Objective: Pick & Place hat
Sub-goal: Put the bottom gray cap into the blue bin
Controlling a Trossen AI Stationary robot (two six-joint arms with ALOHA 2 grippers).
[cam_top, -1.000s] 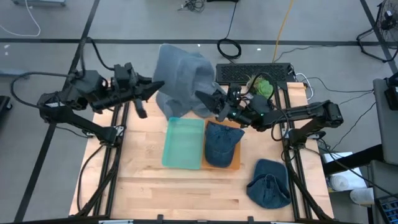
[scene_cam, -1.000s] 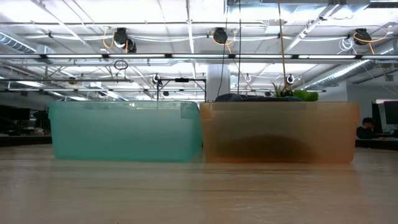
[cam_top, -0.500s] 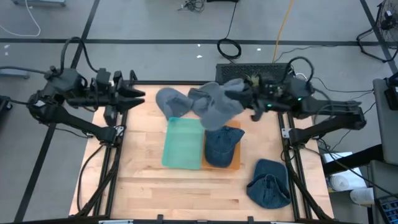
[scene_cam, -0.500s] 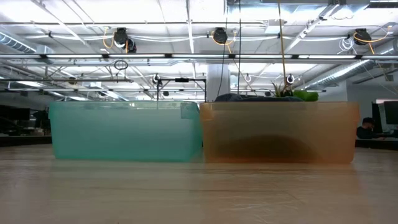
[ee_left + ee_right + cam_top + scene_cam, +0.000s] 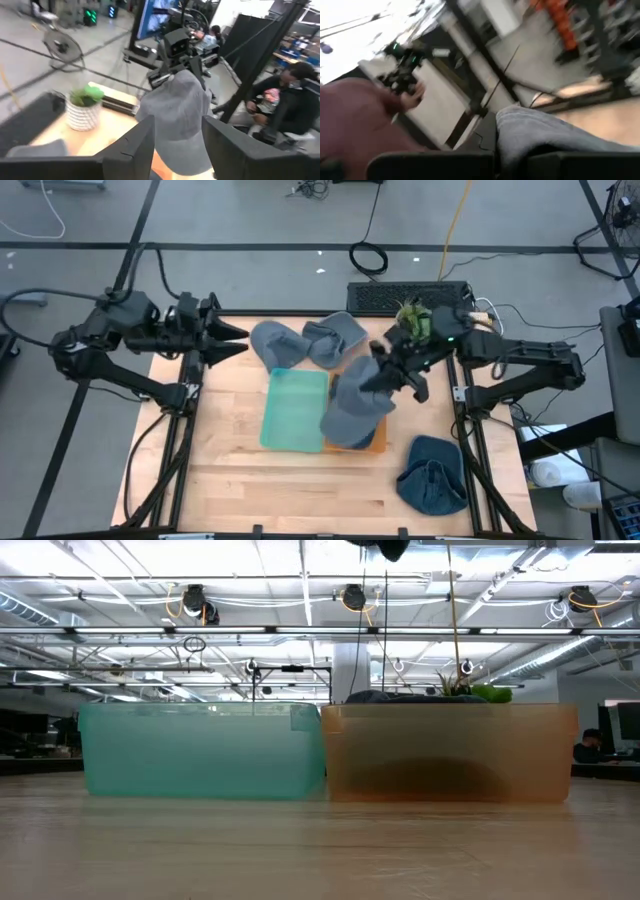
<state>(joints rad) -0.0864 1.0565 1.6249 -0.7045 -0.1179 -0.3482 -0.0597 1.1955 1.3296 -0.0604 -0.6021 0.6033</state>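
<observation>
Two pincers: we see the right pincer [image 5: 375,377] clamped on a grey hat [image 5: 352,405], which hangs over the orange bin [image 5: 377,442] beside the teal bin [image 5: 294,408]. Left pincer [image 5: 232,340] sits parted and empty at the counter's [image 5: 290,480] far left edge. More grey hats [image 5: 305,340] lie behind the bins.

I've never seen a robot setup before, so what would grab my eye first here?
Probably the grey hat dangling from the right end effector, held in the air above the orange bin. Next, the teal bin beside it, and the denim hat lying at the table's near right corner.
</observation>
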